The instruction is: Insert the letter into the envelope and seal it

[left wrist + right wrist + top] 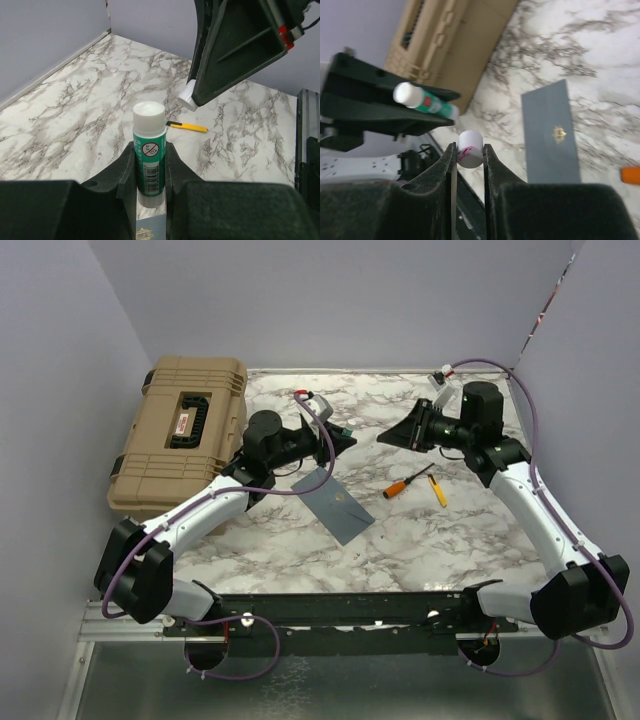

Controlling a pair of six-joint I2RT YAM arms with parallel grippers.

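Note:
The grey-blue envelope [338,505] lies flat on the marble table in front of the left arm, its gold emblem facing up in the right wrist view [551,135]. The letter is out of view. My left gripper [340,440] is shut on a green glue stick [150,150], uncapped, its white end pointing up. My right gripper [398,436] is shut on the stick's small white cap [470,148], held a short way from the stick [427,102]. Both grippers hover above the table behind the envelope.
A tan hard case [180,435] stands at the back left. An orange-handled screwdriver [405,483] and a yellow tool [437,490] lie right of the envelope. Grey walls close in the back and sides.

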